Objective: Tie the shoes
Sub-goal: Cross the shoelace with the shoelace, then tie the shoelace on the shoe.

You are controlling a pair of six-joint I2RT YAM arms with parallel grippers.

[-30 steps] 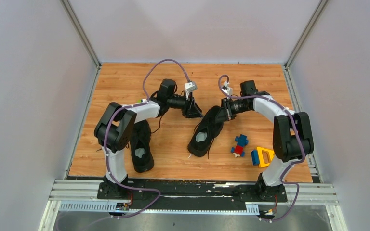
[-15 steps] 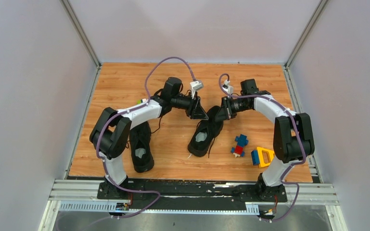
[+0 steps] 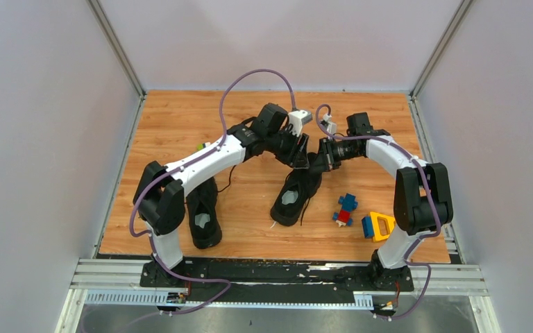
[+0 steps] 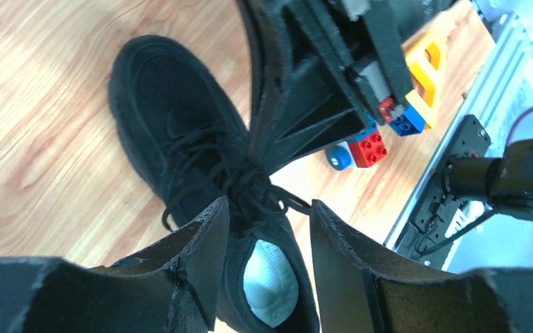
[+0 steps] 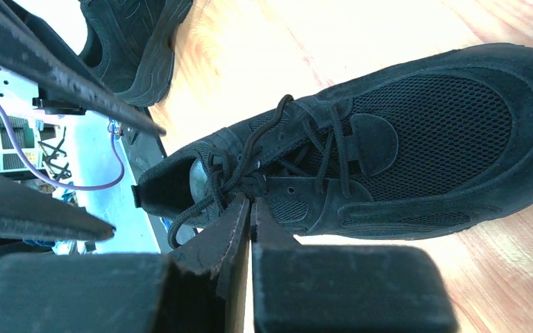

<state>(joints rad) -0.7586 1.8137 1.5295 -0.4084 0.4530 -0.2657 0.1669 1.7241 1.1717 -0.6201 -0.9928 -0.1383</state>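
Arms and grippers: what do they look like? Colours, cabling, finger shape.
Left arm and right arm: white link shells, black joint housings. A thin purple cable runs along each; a small white camera box sits at each wrist. Left gripper and right gripper: matt black, wedge-shaped fingers tapering to thin tips.

A wooden surface (image 3: 173,118) inside a plain box.
Pale walls (image 3: 41,118) stand on three sides, with metal posts (image 3: 116,47) in the back corners. Soft light.

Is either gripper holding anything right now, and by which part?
The right gripper looks pinched shut on the laces of the middle shoe, near its opening. The left gripper is open, holding nothing.
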